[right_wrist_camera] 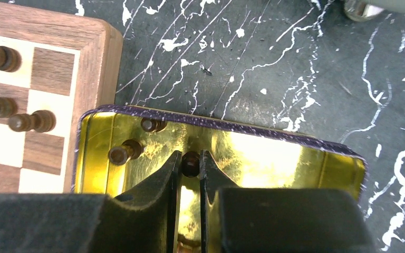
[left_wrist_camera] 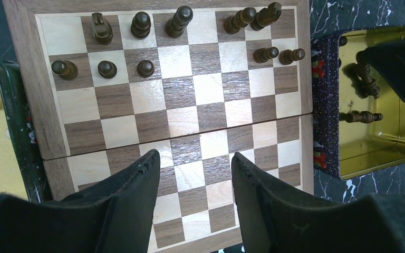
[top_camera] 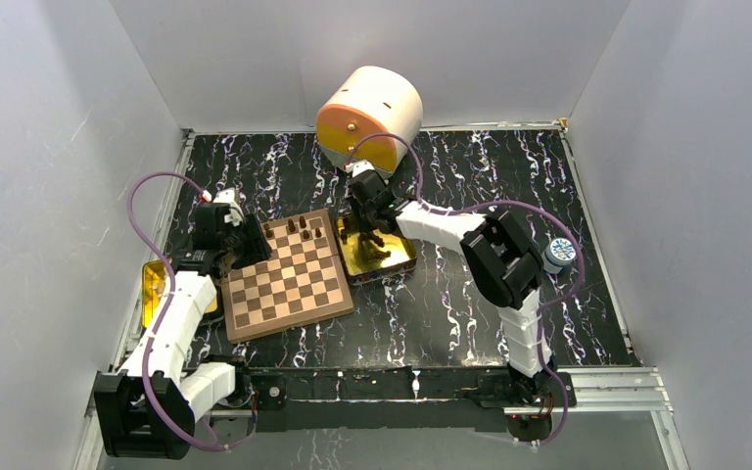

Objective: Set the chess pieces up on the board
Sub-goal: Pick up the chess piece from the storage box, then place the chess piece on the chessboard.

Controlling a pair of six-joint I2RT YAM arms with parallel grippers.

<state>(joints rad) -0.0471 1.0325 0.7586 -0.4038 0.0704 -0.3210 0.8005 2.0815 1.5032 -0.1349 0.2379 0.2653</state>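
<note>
The board (top_camera: 289,279) lies left of centre, and several dark chess pieces (left_wrist_camera: 141,25) stand in its two far rows. Over the board's left side hovers my left gripper (left_wrist_camera: 195,158), open and empty. My right gripper (right_wrist_camera: 191,155) reaches down into the gold tin (right_wrist_camera: 216,126) just right of the board. It is shut on a small dark chess piece (right_wrist_camera: 191,164) pinched between its fingertips. Two more pieces (right_wrist_camera: 121,154) lie in the tin's left corner. In the left wrist view, loose pieces (left_wrist_camera: 364,117) lie in the tin.
A round cream and orange container (top_camera: 369,116) stands at the back behind the tin. A second gold tray (top_camera: 153,291) lies at the left edge beside the left arm. A small blue and white roll (top_camera: 559,255) sits at the right. White walls enclose the dark marbled table.
</note>
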